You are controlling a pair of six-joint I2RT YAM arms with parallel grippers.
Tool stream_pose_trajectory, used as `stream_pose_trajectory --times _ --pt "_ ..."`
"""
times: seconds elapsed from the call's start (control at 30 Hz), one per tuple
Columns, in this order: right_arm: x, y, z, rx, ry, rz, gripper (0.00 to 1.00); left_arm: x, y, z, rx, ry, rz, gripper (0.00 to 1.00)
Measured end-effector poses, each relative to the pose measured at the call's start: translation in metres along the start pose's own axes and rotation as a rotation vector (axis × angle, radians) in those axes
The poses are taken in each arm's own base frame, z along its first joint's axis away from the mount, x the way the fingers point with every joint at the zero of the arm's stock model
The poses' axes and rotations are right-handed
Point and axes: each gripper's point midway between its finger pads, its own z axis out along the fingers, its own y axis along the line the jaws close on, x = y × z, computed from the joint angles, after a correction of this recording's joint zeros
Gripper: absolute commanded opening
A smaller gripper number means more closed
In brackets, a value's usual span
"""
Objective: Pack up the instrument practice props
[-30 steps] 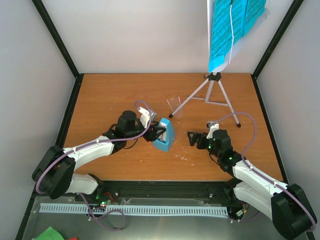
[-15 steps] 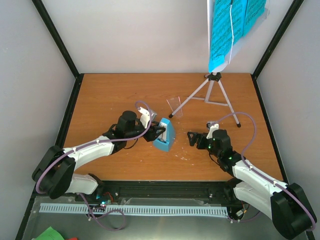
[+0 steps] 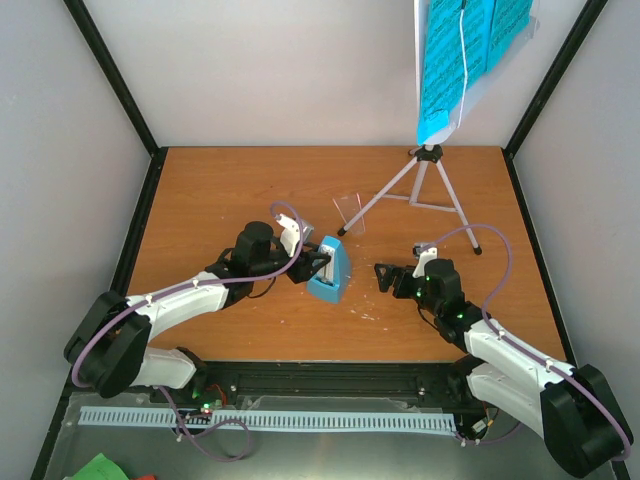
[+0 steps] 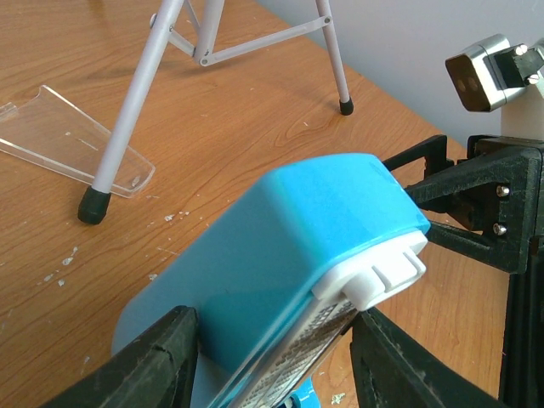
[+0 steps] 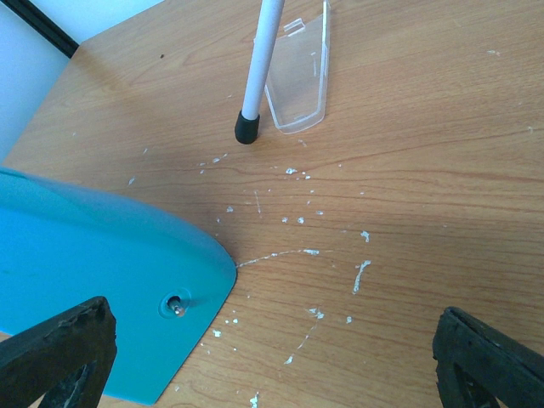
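the light-blue metronome [image 3: 334,276] sits on the counter [image 3: 210,190] between the two arms. the left pincer [image 3: 320,266] straddles it, fingers [image 4: 153,361] flanking both sides, though whether they truly clamp it cannot be told. the right pincer [image 3: 383,276] is spread wide and holds nothing, just beside it.

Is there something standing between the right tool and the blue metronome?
Nothing visible: only bare table lies between the open right tool and the metronome. The left tool straddles the metronome from the other side.
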Motion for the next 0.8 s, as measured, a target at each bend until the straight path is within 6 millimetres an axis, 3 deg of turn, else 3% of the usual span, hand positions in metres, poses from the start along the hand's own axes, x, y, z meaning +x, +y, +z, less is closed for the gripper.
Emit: stream_pose_trajectory --times 0.4,0.5,0.7,0.8 --pt "0.001 0.000 0.001 0.001 0.002 0.000 1.00 0.000 0.000 0.000 0.000 0.000 0.000 0.52" --pt "0.000 0.000 0.001 -0.001 0.001 0.000 1.00 0.000 0.000 0.000 0.001 0.000 0.000 0.60" --pt "0.003 0.001 0.003 -0.011 0.012 0.006 1.00 0.002 -0.001 -0.004 0.001 -0.012 -0.016 0.86" --pt "0.009 0.001 0.006 -0.019 0.041 0.020 1.00 0.015 -0.001 -0.010 -0.003 -0.012 -0.039 0.91"
